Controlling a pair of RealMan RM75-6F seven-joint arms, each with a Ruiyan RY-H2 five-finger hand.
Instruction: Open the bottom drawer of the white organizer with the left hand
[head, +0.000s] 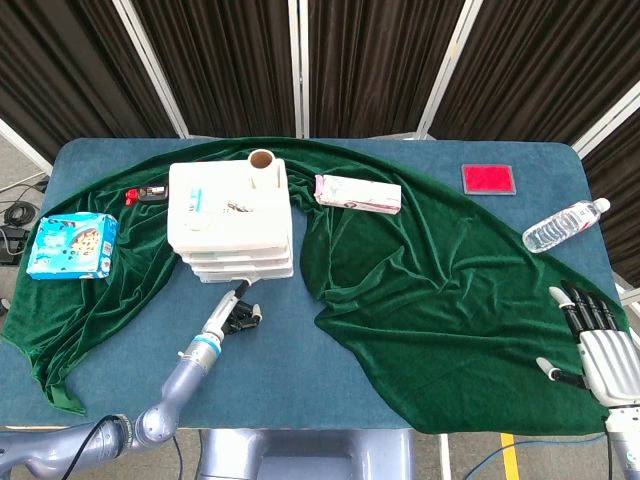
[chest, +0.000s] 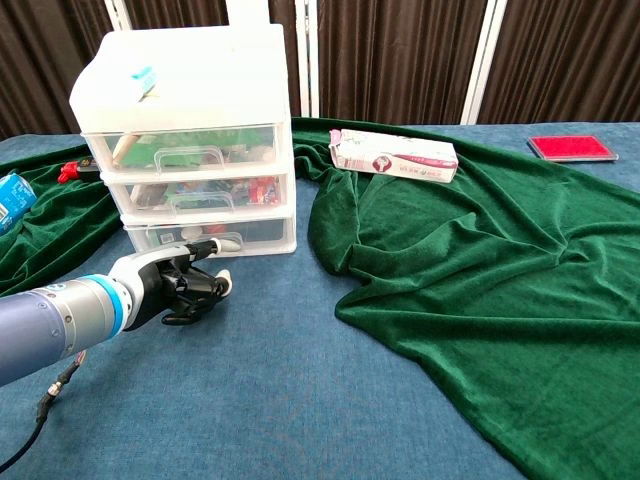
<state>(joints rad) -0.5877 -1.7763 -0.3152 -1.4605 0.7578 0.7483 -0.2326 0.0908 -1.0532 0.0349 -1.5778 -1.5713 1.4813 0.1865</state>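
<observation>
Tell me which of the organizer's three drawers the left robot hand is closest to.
The bottom drawer: the left robot hand sits right in front of its handle, below the middle drawer and top drawer.

The organizer (chest: 190, 90) is white with clear drawers, and the cloth (head: 420, 270) is dark green on a blue table (head: 280, 370). The pad (head: 488, 179) is red, the snack box (head: 72, 246) light blue.

no legible text anywhere
</observation>
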